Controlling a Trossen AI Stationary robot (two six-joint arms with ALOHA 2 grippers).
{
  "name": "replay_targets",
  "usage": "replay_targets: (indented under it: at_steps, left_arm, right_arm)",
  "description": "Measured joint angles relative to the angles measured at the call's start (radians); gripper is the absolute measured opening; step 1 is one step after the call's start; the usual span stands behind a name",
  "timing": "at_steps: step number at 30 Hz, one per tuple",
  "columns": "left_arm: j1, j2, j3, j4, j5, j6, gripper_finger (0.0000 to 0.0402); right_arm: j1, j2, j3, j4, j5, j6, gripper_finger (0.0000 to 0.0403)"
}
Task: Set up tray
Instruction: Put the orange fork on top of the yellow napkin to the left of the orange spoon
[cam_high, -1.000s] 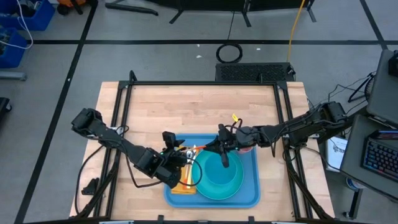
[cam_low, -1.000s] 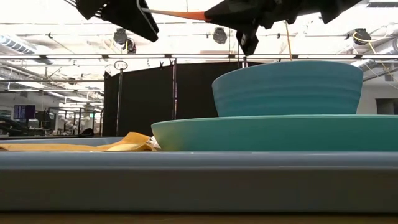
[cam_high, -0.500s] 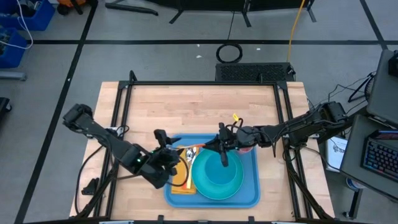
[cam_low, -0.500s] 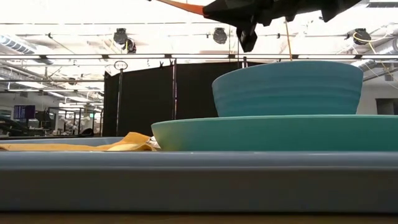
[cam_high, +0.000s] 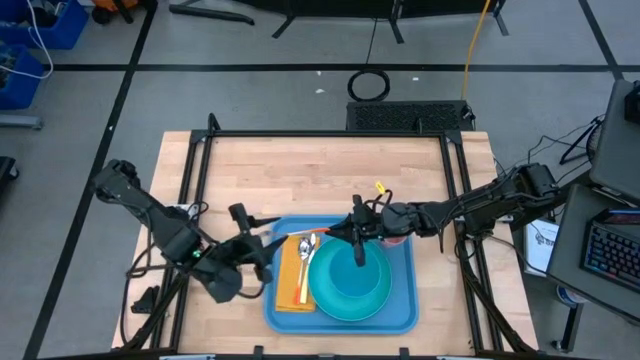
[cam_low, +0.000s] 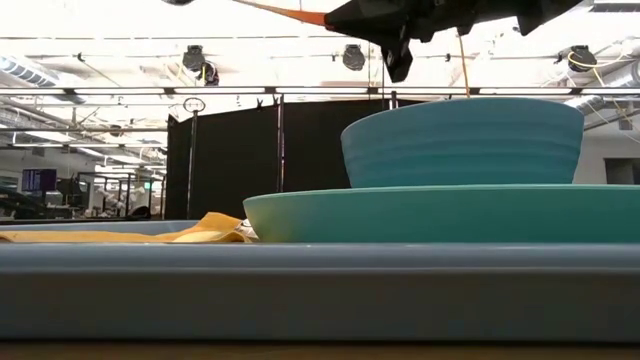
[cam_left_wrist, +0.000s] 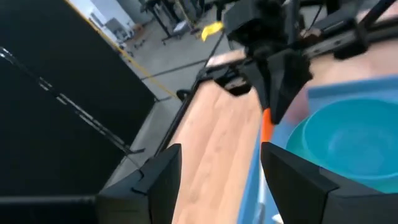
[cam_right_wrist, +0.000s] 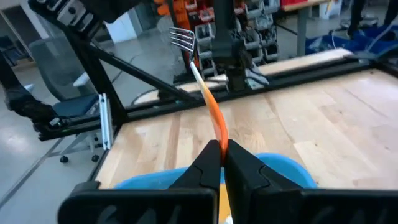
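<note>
From above, the blue tray (cam_high: 342, 318) lay at the near-middle of the wooden table (cam_high: 320, 170), its long axis running left to right across the table, flat on the wood; a teal bowl (cam_high: 352, 284) sat on a teal plate in its right part, and a yellow-orange napkin (cam_high: 288, 290) lay along its left part with a spoon (cam_high: 305, 262) on it; the left gripper (cam_high: 258, 243) hung just off the tray's left edge, jaws spread and holding nothing; the right gripper (cam_high: 345, 232) was over the tray's far edge, pinched on an orange-handled fork (cam_high: 318, 233) that pointed leftward, roughly parallel to the tray's long axis.

At table height, the tray's rim (cam_low: 300, 290) filled the lower frame as a level band; the plate (cam_low: 440, 215) and bowl (cam_low: 465, 140) stood stacked above it, the napkin (cam_low: 130, 233) rumpled at the left; the fork's orange handle (cam_low: 295, 12) showed at the top, beside the dark gripper body.

In the left wrist view, its own fingers (cam_left_wrist: 155, 180) stood wide apart with table, the tray's edge and part of the fork showing between them; beyond, the bowl (cam_left_wrist: 348, 143) and a strip of the tray (cam_left_wrist: 255, 186) showed.

In the right wrist view, the fingertips (cam_right_wrist: 208, 163) were closed on the fork (cam_right_wrist: 202, 87), tines away from the camera; the tray's edge (cam_right_wrist: 146, 179) lay below.
</note>
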Motion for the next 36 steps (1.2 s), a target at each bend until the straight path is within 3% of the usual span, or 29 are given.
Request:
replay_targets:
  at_steps: [6,17,28,36]
  left_arm:
    - [-0.072,0.000,0.000,0.062,-0.142,-0.024,0.0223]
    - [-0.237,0.000,-0.036,0.055,-0.458,-0.184,0.0223]
    - [-0.280,0.009,-0.173,0.061,-0.458,-0.433,0.0223]
    - [-0.211,0.008,-0.226,0.061,-0.412,-0.758,0.0223]
  right_arm:
    - [0.005,0.000,0.000,0.086,0.016,-0.043,0.0000]
    - [0.065,0.000,0.000,0.225,0.184,-0.212,0.0000]
    - [0.125,0.000,0.000,0.395,0.260,-0.346,0.0000]
    - [0.131,0.007,-0.031,0.545,0.074,-0.288,0.0000]
